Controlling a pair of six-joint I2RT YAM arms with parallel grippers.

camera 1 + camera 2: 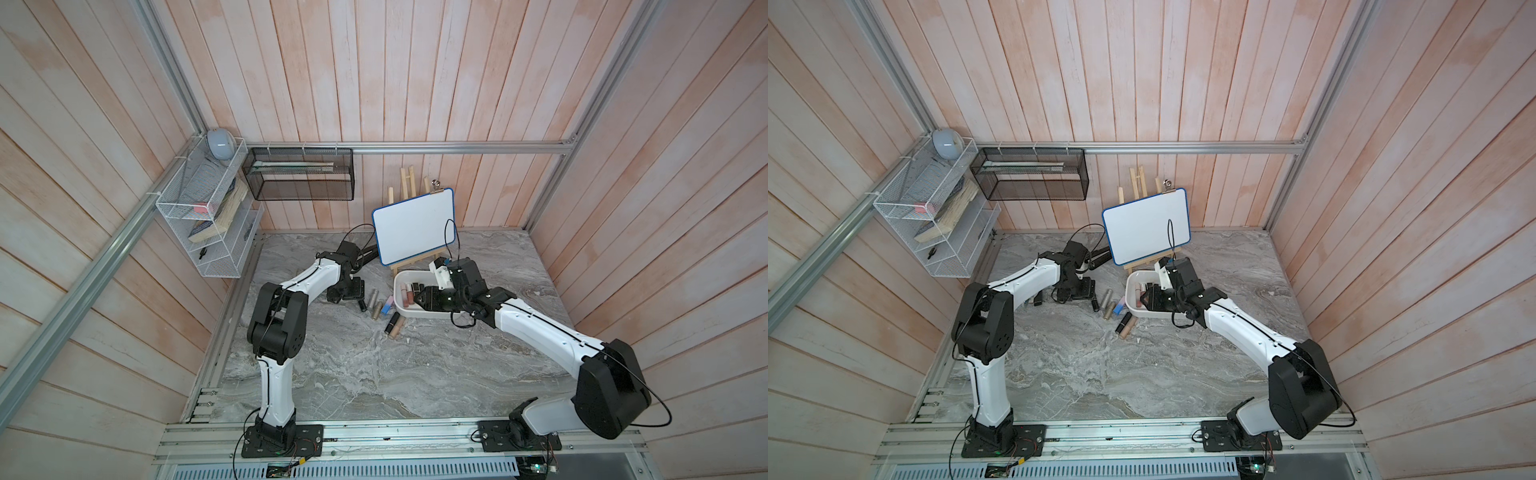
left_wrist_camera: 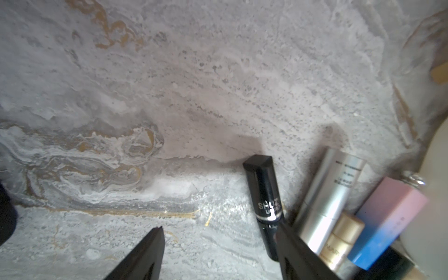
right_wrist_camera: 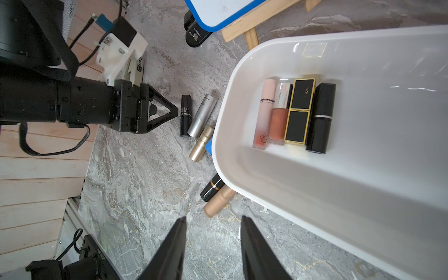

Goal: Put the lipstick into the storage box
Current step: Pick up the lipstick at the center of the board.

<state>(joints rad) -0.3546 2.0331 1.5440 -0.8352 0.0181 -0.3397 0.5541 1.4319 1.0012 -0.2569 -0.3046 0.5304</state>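
A black lipstick (image 2: 264, 194) lies on the marble table, just inside one finger (image 2: 291, 242) of my left gripper (image 2: 220, 232). That gripper is open, and its other finger stands well away from the tube. The storage box (image 3: 225, 121), a shallow white tub, sits to the right and holds several lipsticks (image 3: 300, 111) side by side. My right gripper (image 3: 213, 218) is open and empty. It hangs by the box's (image 1: 405, 309) near left rim, with bare table between its fingertips.
Beside the black lipstick lie a silver tube (image 3: 202, 115), a gold one (image 3: 201, 143) and a pink-blue one (image 2: 388, 218). A black-gold tube (image 3: 213, 188) and a beige tube (image 3: 218, 201) lie against the box's front. A whiteboard on an easel (image 1: 413, 226) stands behind the box.
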